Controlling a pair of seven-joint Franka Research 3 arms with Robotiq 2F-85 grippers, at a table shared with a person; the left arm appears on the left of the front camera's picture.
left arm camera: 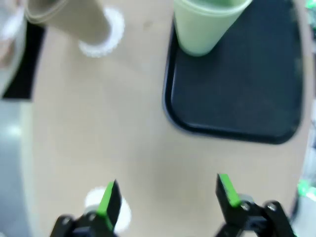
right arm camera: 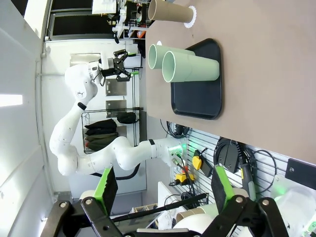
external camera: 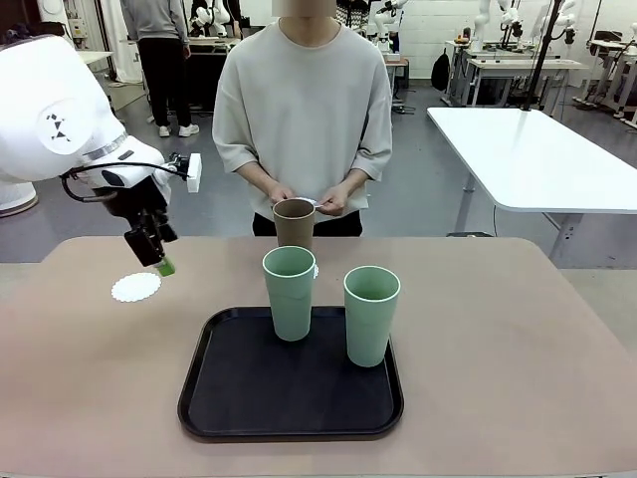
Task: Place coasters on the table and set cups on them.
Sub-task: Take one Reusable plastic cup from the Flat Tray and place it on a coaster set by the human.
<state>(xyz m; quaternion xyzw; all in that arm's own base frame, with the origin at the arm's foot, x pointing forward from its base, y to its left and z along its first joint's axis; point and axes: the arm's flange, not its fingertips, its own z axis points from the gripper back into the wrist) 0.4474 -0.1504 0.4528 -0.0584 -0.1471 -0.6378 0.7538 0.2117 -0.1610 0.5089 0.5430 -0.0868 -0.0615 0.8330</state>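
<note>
Up close, the right end effector (right arm camera: 163,185) is hanging well back from the cups, its fingers standing wide apart with nothing between them. On the near middle of the tan tabletop (external camera: 518,378) the black tray (external camera: 194,398) is lying flat, and two cups are standing upright on it, apart from each other: the nearer green cup (external camera: 370,317) toward the robot's right side of the tray, and the farther green cup (external camera: 290,294) close to the tray's far edge. Off the tray, toward the robot's left, a bare coaster (external camera: 136,288) is lying on the tabletop with nothing on it. The left end effector (external camera: 159,261) is hovering well above the tabletop, pointing down, its fingers spread apart and gripping nothing. In its own blurred wrist picture one green pad (left arm camera: 106,200) is showing over the white disc. Beyond the tray the brown cup (external camera: 294,224) is standing upright on a second coaster (left arm camera: 106,42), whose lacy rim is peeping out around the cup's base. Just behind that cup, at the far side, a person is standing with the person's right hand (external camera: 282,195) and the person's left hand (external camera: 333,203) brought together. They are holding something small and white that I cannot make out.
</note>
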